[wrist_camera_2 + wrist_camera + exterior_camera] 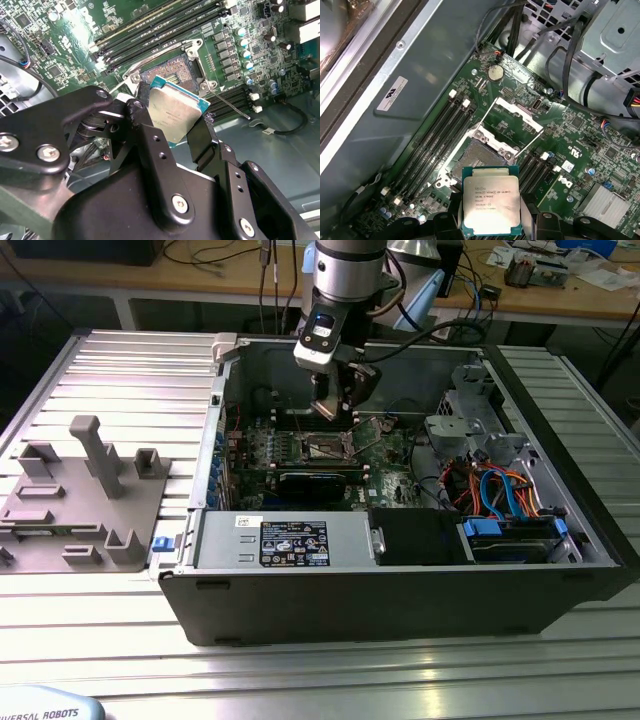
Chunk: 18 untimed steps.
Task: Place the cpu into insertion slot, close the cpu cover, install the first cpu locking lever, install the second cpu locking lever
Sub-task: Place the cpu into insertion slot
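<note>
My gripper hangs inside the open computer case, just above the green motherboard. It is shut on the cpu, a flat square chip with a silver-grey top, also seen as the cpu pinched by its edges between the black fingers. The insertion slot lies right beyond the chip, dark and bare, with a silvery rim. The cpu cover stands swung open on the slot's far side. A thin locking lever sticks out loose beside the insertion slot.
Long black memory slots run beside the socket. The case wall rises close by. A power supply and a drive bay with orange and blue cables fill the case's near side. A grey fixture plate lies at the exterior view's left.
</note>
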{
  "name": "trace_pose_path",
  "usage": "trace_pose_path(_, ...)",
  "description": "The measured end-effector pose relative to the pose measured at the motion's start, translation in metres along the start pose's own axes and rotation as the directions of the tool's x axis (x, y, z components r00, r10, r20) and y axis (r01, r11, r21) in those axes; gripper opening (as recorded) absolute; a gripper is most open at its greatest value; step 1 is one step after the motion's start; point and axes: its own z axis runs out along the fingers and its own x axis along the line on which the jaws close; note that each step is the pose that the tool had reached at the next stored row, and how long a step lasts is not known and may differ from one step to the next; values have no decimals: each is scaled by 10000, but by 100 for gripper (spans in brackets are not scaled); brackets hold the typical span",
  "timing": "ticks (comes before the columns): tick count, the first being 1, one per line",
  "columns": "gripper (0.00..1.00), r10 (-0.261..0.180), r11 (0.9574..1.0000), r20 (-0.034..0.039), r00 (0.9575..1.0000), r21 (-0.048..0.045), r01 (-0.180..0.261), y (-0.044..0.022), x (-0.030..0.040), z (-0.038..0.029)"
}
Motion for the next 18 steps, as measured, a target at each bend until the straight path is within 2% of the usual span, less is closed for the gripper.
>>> trace_pose_path(9,54,352,9994,8,9994,-6,-352,0,0,6)
trace_pose_path(18,54,522,9986,12,9986,-8,-522,0,0,9)
